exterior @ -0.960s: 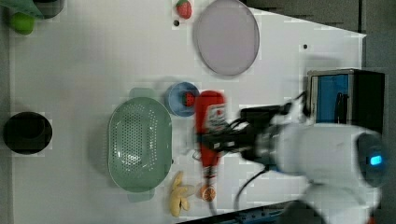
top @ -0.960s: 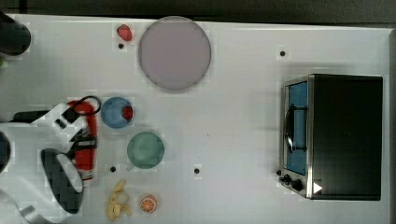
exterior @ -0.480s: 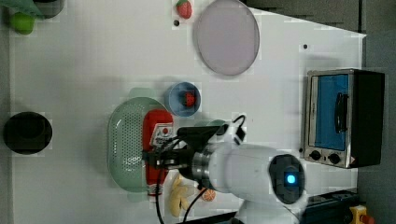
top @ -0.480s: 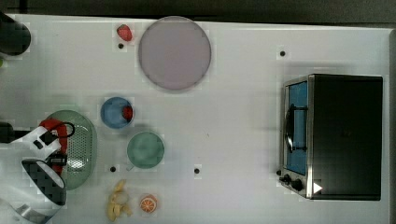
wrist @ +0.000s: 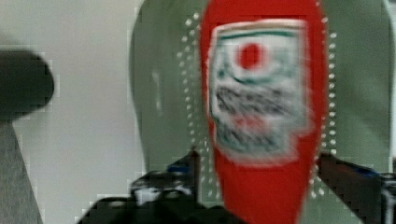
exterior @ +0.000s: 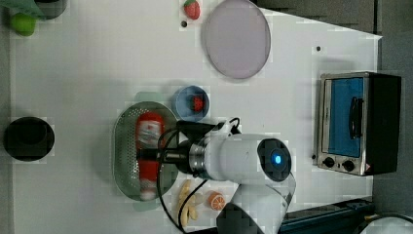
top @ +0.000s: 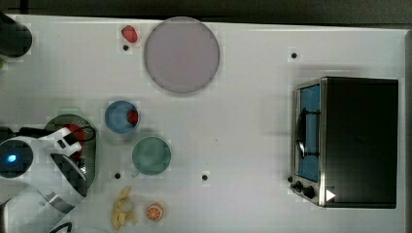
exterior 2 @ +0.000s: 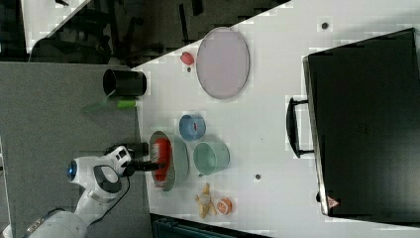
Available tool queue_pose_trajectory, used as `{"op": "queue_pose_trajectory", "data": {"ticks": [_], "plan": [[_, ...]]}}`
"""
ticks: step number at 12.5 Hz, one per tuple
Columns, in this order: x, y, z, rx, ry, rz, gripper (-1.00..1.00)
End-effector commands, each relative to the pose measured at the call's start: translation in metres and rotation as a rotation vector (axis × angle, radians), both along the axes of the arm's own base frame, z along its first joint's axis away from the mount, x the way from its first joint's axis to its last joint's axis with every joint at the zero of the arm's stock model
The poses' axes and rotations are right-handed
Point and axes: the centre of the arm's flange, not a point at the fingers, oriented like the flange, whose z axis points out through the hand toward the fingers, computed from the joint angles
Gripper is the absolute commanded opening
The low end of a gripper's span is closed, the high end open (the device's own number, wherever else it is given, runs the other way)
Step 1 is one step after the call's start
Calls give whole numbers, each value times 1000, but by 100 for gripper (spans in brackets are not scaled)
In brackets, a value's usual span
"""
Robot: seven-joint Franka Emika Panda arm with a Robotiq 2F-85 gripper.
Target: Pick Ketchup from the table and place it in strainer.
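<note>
The ketchup (exterior: 148, 146), a long red bottle with a whitish label, is falling into the pale green strainer (exterior: 122, 146). My gripper (exterior: 151, 155) hangs over the bottle's middle. In the wrist view the ketchup (wrist: 266, 116) is dropping toward the strainer's perforated floor (wrist: 159, 93). My gripper (wrist: 266, 172) is open there: its fingers (wrist: 192, 163) stand on either side of the bottle with a small gap each. The top view has the arm covering much of the strainer (top: 92, 145), with a red piece of the ketchup (top: 73, 130) showing. In the right view the ketchup (exterior 2: 161, 158) is dropping into the strainer (exterior 2: 179, 161).
A blue bowl (top: 120, 116) with a small red ball and a teal cup (top: 151, 155) stand to the top view's right of the strainer. A banana (top: 124, 211) and an orange slice (top: 154, 211) lie nearby. Farther off are a purple plate (top: 181, 54), a strawberry (top: 129, 34) and a toaster oven (top: 350, 141).
The arm carried the ketchup from beside the blue bowl over to the strainer. The fingers have since spread apart, and the bottle is now falling into the basket.
</note>
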Motion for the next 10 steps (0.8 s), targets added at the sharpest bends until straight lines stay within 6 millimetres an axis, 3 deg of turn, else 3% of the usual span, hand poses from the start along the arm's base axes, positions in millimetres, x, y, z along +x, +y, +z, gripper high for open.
{"op": "queue_pose_trajectory", "data": {"ticks": [1,3,5,8,10], "plan": [[18,-5,39,12,-75,-81,100],[27,-14,68,4,-120,-124,100],[39,-37,104,-61,-142,-155,100],[61,-93,164,-197,-114,-249,100],[82,-137,209,-192,-90,-372,100]]}}
